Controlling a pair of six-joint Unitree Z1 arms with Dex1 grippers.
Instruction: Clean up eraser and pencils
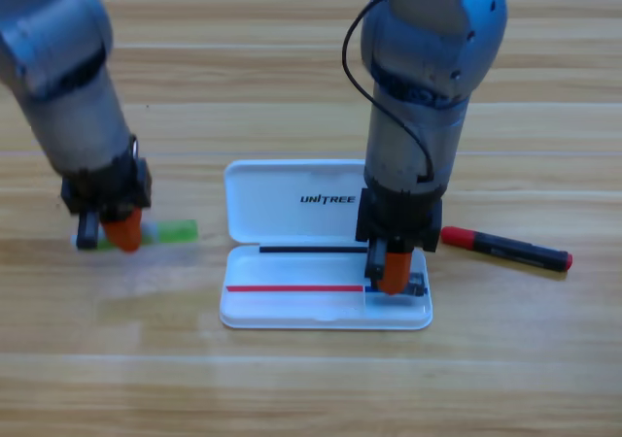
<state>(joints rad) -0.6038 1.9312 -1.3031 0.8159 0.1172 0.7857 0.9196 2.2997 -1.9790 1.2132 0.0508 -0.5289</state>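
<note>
The right gripper [393,270] points straight down into the small right-hand compartment of the open white case [292,311], and a dark bit just beside its orange tip looks like the eraser [418,284], though it is too hidden to be sure; whether the jaws are clamped on it or parted cannot be told from above. Off to that gripper's outer side, well apart, the red-capped pencil [505,247] lies untouched on the wooden table [311,388]. The left gripper [119,229] is down over the pale end of the green bar [165,231], whose brighter green end pokes out toward the case; its grip cannot be read either. The risks, as I judge them: if the right gripper lifts with the eraser stuck to a jaw, it comes back out of the compartment; pressing on the tray's edge could tip or slide the light case. On the left, holding the bar so near one end may let it droop or swing.
</note>
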